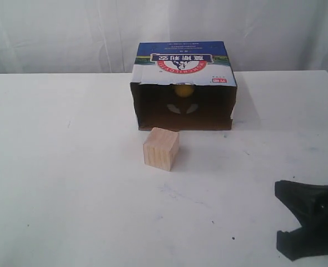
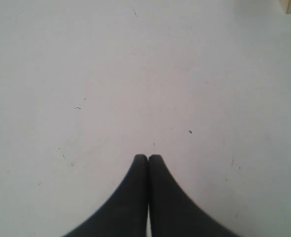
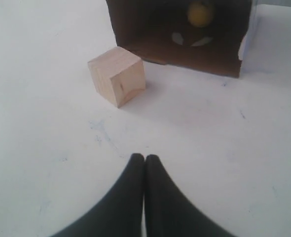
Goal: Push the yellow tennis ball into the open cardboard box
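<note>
The yellow tennis ball point(image 1: 183, 89) sits inside the open cardboard box point(image 1: 182, 64), deep in its dark interior, near the back wall. The right wrist view also shows the ball point(image 3: 200, 14) within the box point(image 3: 135, 29). My right gripper point(image 3: 144, 157) is shut on nothing and hovers over bare table, well short of the box mouth. Its black body point(image 1: 311, 219) shows at the exterior view's lower right edge. My left gripper point(image 2: 148, 157) is shut and empty over bare white table; the exterior view does not show it.
A pale wooden cube point(image 1: 160, 148) stands on the white table point(image 1: 69, 167) just in front of the box mouth, slightly left of centre; the same cube point(image 3: 117, 75) lies to the left of my right gripper. A white curtain hangs behind.
</note>
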### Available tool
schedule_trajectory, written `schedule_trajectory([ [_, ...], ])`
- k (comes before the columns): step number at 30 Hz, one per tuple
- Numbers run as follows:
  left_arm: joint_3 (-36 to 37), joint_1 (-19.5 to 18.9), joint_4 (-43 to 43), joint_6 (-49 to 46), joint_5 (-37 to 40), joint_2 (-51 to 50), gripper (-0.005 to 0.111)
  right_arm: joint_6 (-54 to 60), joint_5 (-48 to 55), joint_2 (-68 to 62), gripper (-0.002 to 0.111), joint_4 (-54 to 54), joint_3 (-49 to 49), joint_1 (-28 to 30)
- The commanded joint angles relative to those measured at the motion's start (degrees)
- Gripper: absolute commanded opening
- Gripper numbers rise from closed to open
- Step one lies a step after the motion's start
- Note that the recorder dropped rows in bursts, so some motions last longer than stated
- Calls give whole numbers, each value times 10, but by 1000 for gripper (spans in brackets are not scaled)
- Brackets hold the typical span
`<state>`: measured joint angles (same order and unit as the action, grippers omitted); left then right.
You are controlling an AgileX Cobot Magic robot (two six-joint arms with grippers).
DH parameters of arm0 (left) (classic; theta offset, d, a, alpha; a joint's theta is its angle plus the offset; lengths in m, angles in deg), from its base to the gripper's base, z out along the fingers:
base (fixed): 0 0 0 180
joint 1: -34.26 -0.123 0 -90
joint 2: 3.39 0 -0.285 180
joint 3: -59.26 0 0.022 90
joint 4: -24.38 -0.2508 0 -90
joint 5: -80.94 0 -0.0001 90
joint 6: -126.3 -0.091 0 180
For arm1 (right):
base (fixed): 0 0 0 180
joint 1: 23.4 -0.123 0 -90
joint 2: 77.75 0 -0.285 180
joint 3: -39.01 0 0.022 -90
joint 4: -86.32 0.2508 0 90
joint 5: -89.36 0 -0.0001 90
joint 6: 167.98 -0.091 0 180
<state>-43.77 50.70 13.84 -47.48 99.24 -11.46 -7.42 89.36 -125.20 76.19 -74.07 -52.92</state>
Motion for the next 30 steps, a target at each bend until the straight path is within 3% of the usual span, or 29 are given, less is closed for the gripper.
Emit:
schedule_trajectory([
  [1, 2, 3, -2, -1, 7, 3, 0, -3, -3, 53, 0, 2, 44, 32],
  [11, 2, 3, -2, -1, 7, 3, 0, -3, 0, 171, 0, 2, 89, 88],
  [16, 2, 3, -2, -1, 7, 3, 0, -3, 18, 236, 0, 7, 103, 90],
  [23, 2, 3, -2, -1, 7, 3, 0, -3, 130, 306, 0, 17, 103, 90],
  [30, 2, 3, -2, -1, 7, 3, 0, -3, 151, 329, 0, 16, 103, 90],
])
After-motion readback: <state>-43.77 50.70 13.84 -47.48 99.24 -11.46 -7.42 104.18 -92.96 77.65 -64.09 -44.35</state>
